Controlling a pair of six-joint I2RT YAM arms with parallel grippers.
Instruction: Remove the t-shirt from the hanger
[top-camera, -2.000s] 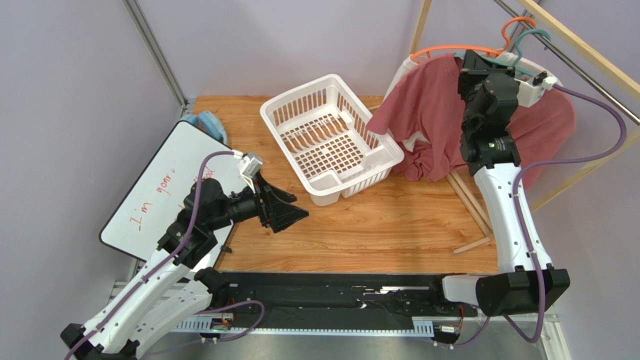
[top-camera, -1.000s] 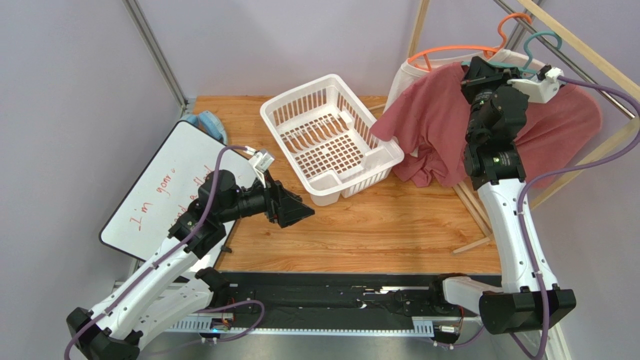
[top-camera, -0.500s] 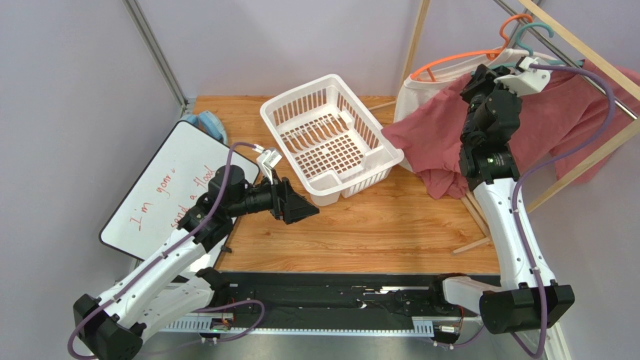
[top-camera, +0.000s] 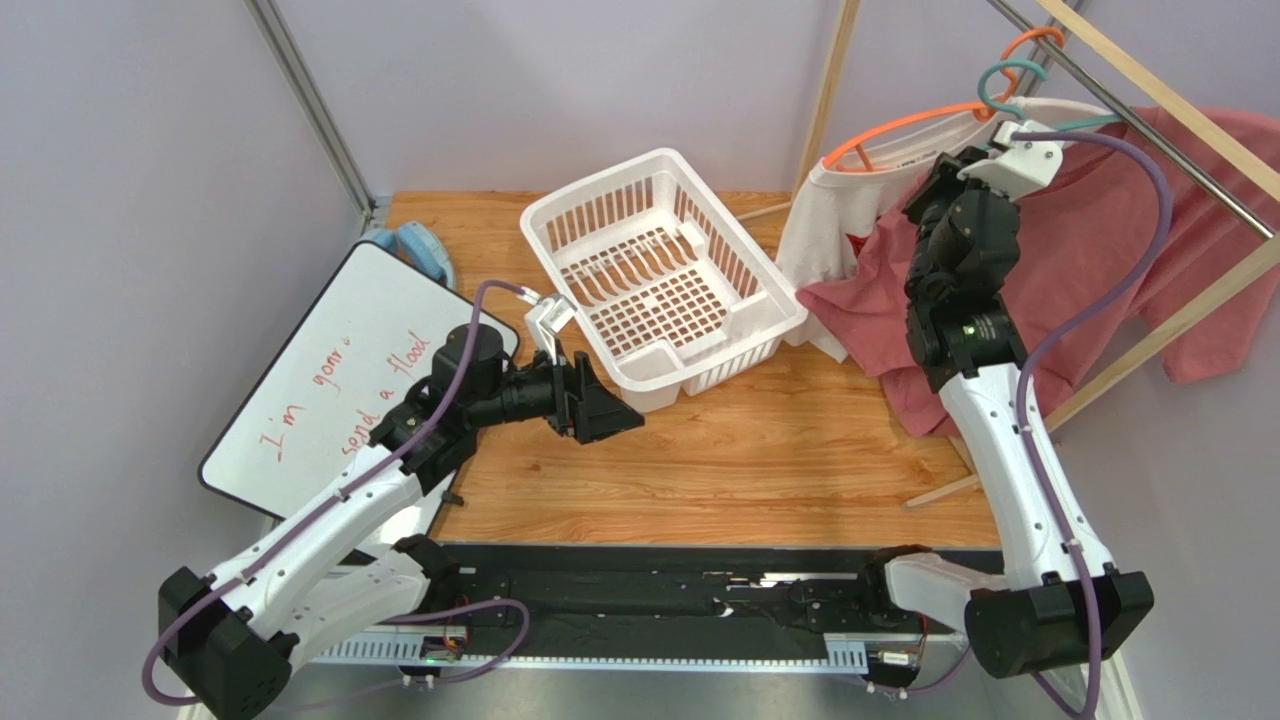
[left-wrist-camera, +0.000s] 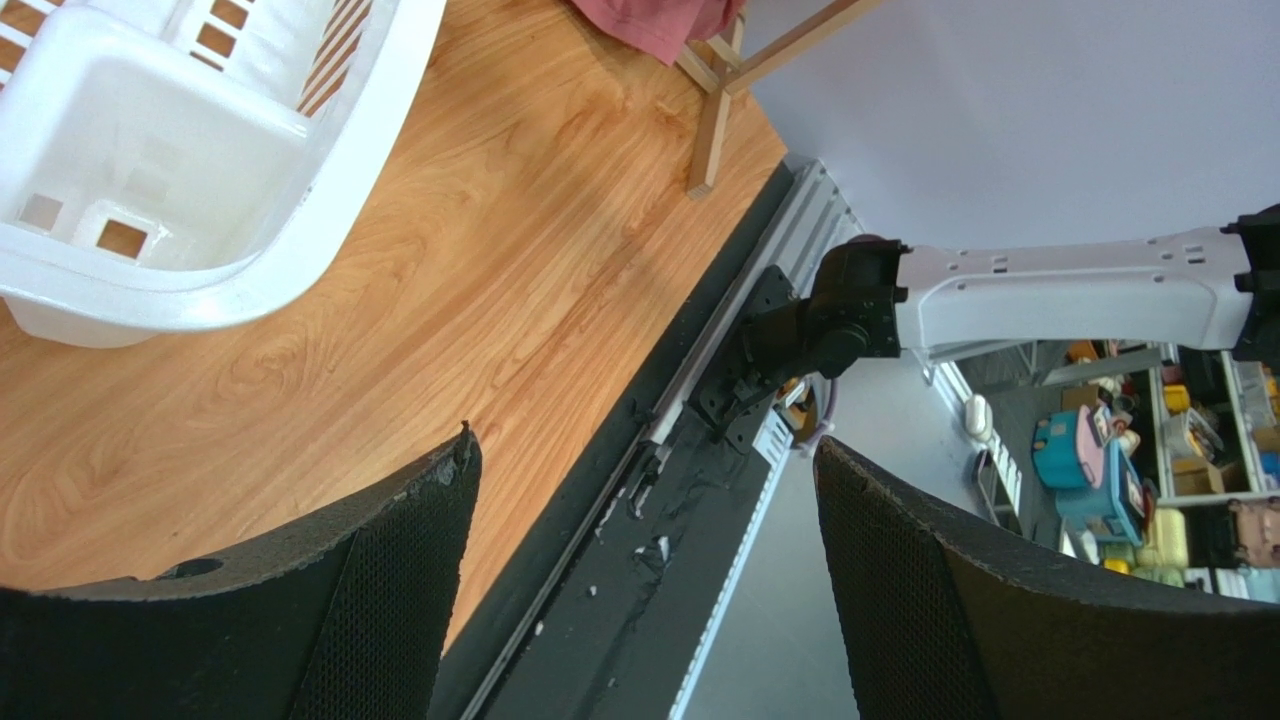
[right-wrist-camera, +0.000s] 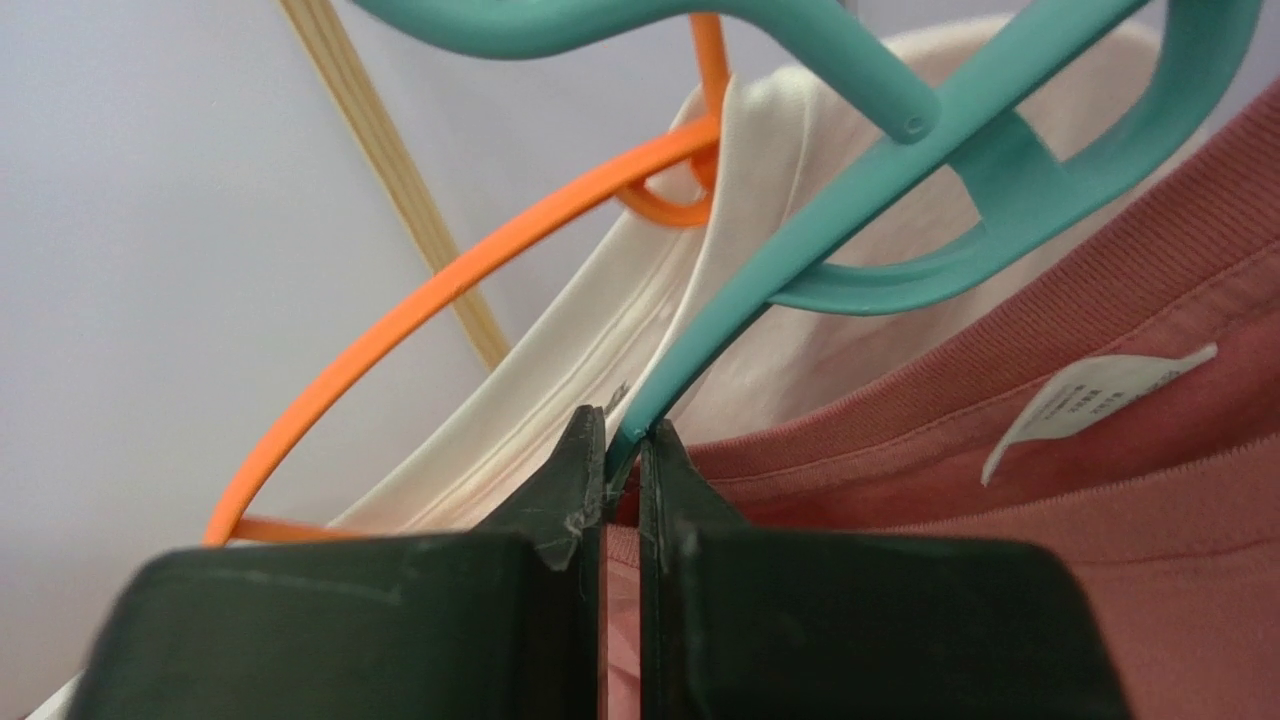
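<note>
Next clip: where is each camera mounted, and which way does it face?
Top external: above and behind the bases, looking down on the wooden table and white plastic basket; left arm and right arm in view.
Left wrist: on the left arm, facing the table's near edge; its open left gripper frames the right arm.
Right wrist: facing up at the teal plastic hanger; right gripper shut on the hanger of the dusty-red t-shirt.
Shared: top and left wrist both show the basket.

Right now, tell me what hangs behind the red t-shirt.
A white t-shirt on an orange hanger. The red t-shirt covers most of it, so its right side and lower part cannot be seen.
</note>
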